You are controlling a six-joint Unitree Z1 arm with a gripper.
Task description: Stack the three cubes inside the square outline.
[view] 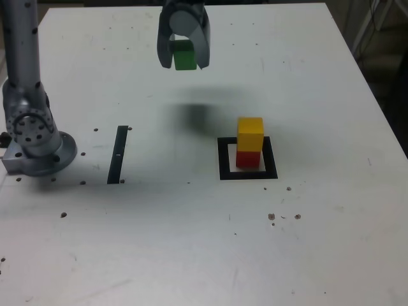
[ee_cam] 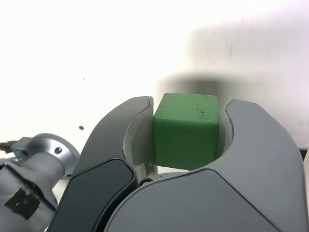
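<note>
Gripping the green cube (view: 185,56) in my pincer (view: 185,65), I must carry it over the yellow cube (view: 250,134) and lower it squarely.

green cube (ee_cam: 186,130) pinched between the grey hand's (ee_cam: 187,126) two curved fingers, blurred shadow on pale surface (ee_cam: 58,63) beyond

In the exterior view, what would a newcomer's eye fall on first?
Most likely the yellow cube, bright on top of the red cube, inside the black square outline on the white table. Next comes the green cube, held in the claw above the table, near the exterior view's top edge.
</note>
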